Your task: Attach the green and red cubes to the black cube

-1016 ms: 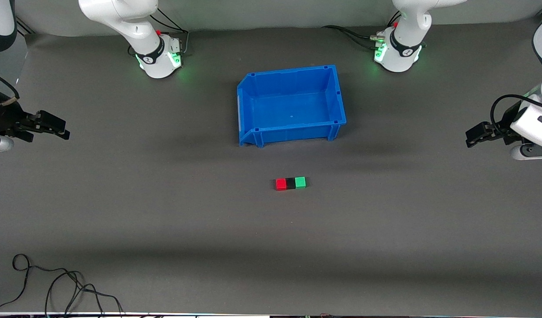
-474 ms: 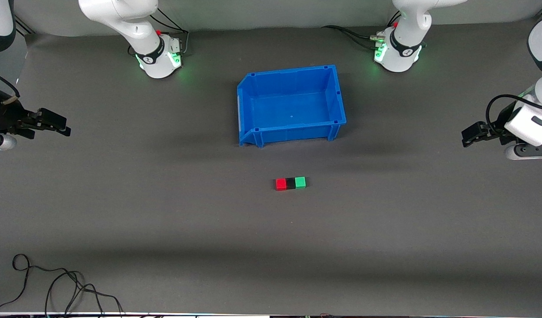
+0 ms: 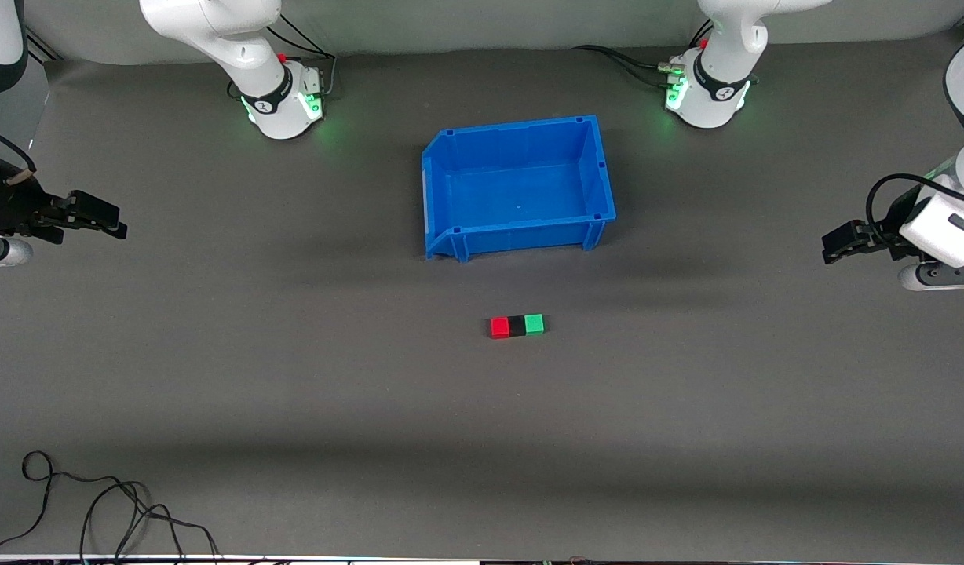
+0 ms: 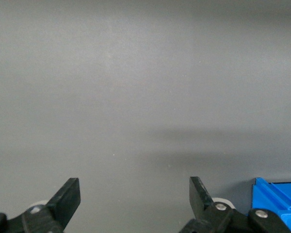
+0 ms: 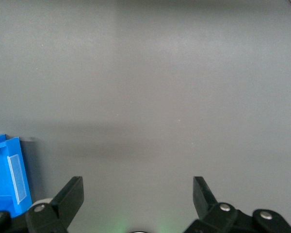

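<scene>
— Wrist views? Left gripper [image 4: 135, 201] spread wide, holding nothing, over bare table [image 4: 145, 97]; same for right gripper [image 5: 138, 196].

— Front view alone? Three cubes touching in a row: red cube [image 3: 499, 326], black cube [image 3: 516, 326], green cube [image 3: 534, 323], nearer the camera than the empty blue bin [image 3: 516, 187]. Both arms parked at the table's ends.
</scene>
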